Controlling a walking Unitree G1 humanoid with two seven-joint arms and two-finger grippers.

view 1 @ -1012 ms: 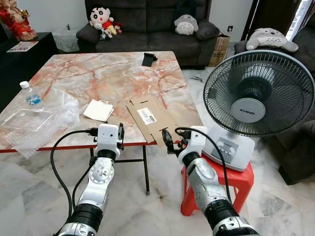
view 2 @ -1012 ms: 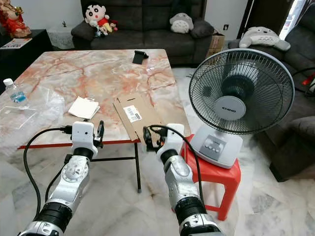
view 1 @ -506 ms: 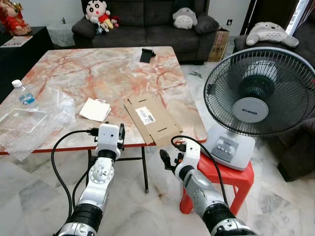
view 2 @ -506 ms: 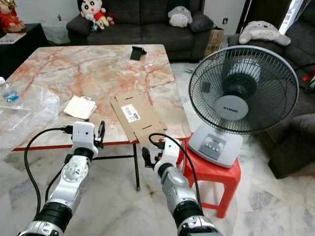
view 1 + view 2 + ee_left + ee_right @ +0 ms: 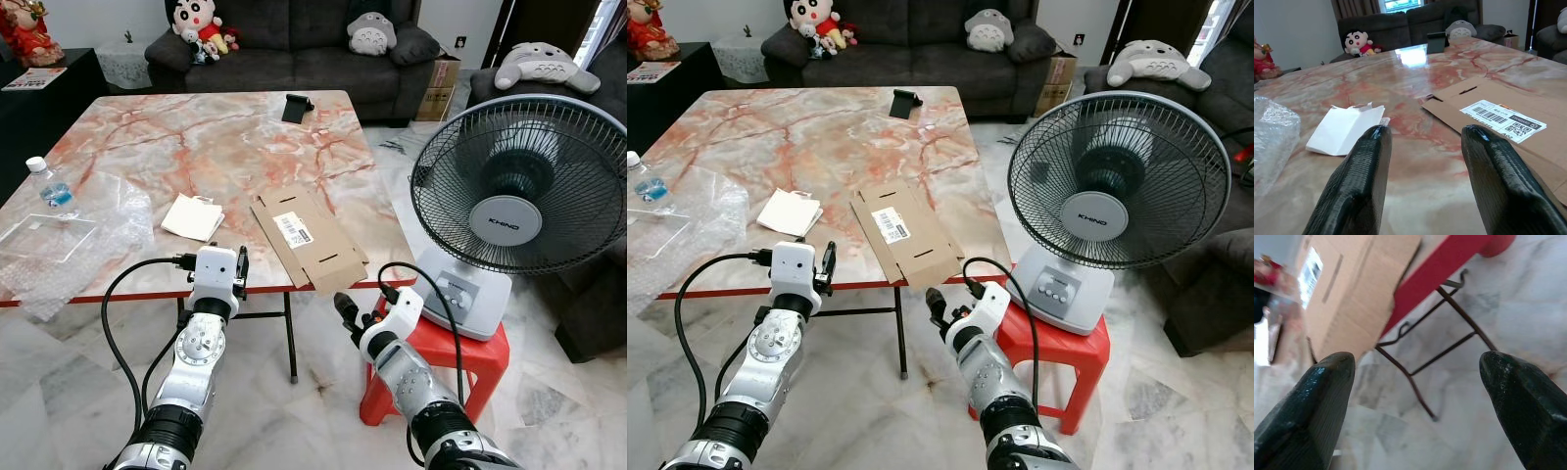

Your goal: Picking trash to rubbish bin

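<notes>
Silver arms, black cables, black pincers

The scene holds one table [image 5: 196, 137], one cardboard [image 5: 309, 240], one fan [image 5: 519, 201], one bottle [image 5: 46, 183], three plush toys [image 5: 196, 24].

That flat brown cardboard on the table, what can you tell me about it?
The flattened cardboard box is plain brown, unfolded into one long sheet with slots cut in it and a white barcode label stuck near its middle. It lies flat on the marble-patterned table, slanted, one end jutting a little past the near red-trimmed edge. A white folded paper lies beside it, apart. The right hand hovers just below the overhanging end, fingers open, not touching.
</notes>
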